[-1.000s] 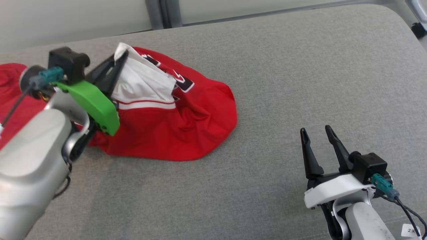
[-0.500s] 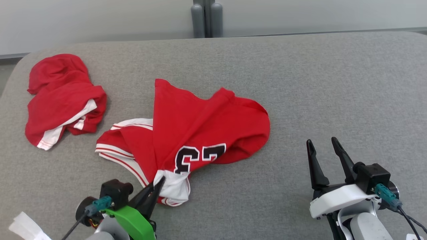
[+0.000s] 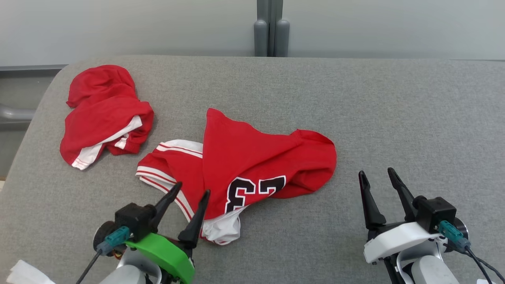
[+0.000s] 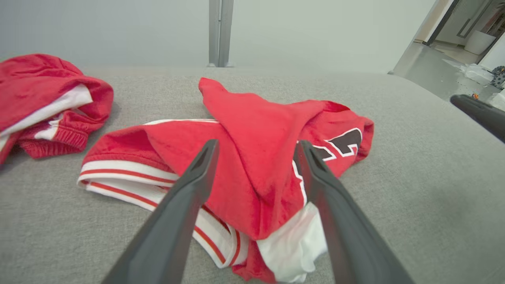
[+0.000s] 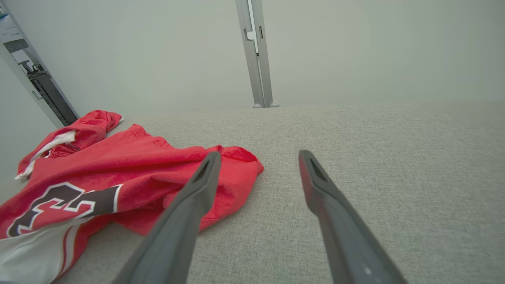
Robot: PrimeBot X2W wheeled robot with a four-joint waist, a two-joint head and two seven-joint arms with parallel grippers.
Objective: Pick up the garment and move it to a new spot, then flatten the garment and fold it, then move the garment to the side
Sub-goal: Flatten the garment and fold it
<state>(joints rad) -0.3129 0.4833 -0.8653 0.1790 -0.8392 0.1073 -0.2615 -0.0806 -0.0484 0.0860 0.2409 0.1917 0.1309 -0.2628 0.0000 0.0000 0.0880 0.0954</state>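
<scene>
We find the red jersey crumpled mid the grey table, long axis approx. L-R. Its near edge lies just ahead of our left gripper (fingers spread, nothing held). The right gripper, likewise spread & empty, sits farther off.

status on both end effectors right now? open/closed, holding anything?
Left end effector: open, holding nothing; the red jersey lies at its fingertips.
Right end effector: open, empty, above the grey surface.
</scene>
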